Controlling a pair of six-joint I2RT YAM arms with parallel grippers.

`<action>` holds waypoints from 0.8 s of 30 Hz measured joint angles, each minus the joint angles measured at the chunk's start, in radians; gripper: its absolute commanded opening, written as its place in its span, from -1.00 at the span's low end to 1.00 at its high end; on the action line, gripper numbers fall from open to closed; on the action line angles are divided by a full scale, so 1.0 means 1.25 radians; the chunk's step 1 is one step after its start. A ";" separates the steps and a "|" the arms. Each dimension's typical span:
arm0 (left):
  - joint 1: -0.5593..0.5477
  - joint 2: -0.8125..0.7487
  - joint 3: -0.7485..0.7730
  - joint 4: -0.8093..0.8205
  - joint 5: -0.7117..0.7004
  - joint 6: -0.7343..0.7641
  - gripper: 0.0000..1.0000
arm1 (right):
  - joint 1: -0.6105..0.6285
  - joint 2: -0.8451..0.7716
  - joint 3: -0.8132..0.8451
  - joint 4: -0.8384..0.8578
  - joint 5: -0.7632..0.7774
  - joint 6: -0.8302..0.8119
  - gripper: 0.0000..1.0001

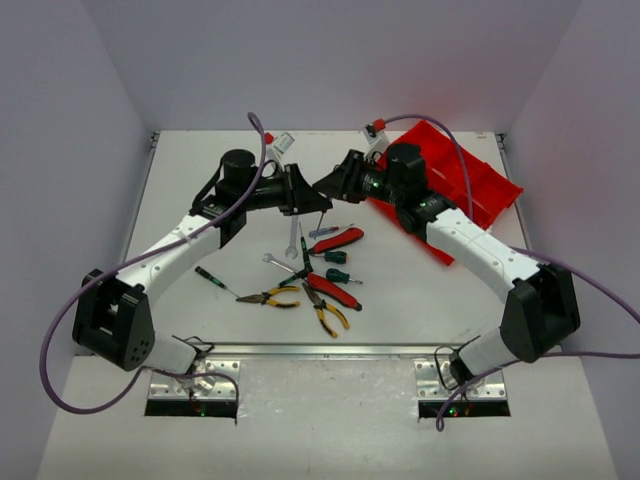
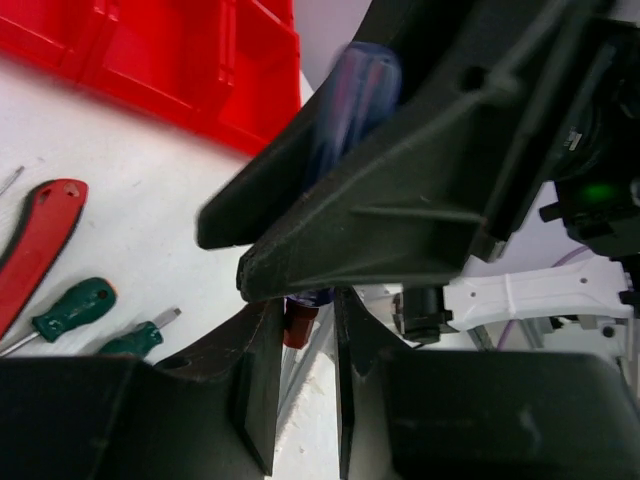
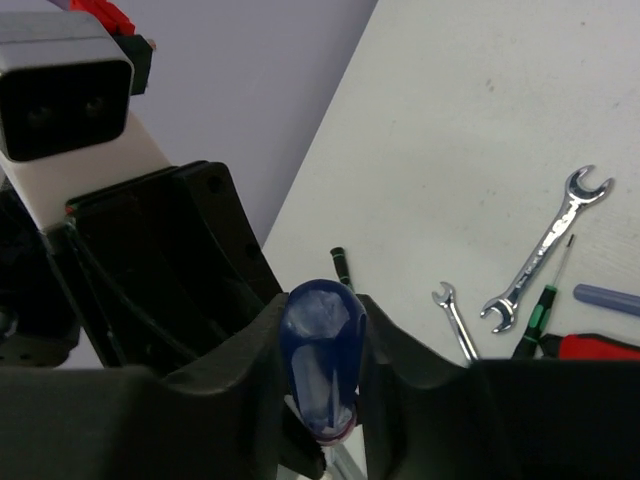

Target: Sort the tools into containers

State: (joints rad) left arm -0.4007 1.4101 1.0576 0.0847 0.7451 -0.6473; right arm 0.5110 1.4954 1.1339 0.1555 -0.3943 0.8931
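Nearest the bases, the unsorted pile lies on the table: yellow pliers (image 1: 325,316), red pliers (image 1: 335,290), green drivers (image 1: 332,257), wrenches (image 1: 292,238); none is in the tray. Beyond the pile, above the table, the left gripper (image 1: 322,199) and right gripper (image 1: 337,185) meet tip to tip; a blue screwdriver (image 3: 320,360) is shared between them. The left fingers (image 2: 255,380) stand narrow, pinching its red collar; the right fingers (image 3: 250,340) are closed against the blue handle on both sides. Farthest, the tray (image 1: 482,188) sits behind the right arm.

Judgement: a handover, left to right. To do it well, confirm the right grip is firm before the left lets go; open the left wide and draw it straight back away from the shaft, so the tool is not levered; only then carry it to a compartment.

Views: the overhead hides most of the screwdriver's handle between the two grippers, yet alone shows the whole pile and tray; the right wrist alone shows the handle seated; the left wrist alone shows the collar pinch, with the handle blurred.
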 measured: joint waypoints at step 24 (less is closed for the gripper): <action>-0.003 -0.201 0.011 -0.383 -0.450 0.179 1.00 | -0.144 -0.002 -0.001 -0.062 0.074 -0.033 -1.00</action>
State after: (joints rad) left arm -0.4051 1.1589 1.0708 -0.3936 0.1827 -0.4232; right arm 0.3309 1.4925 1.1331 0.0784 -0.3013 0.8524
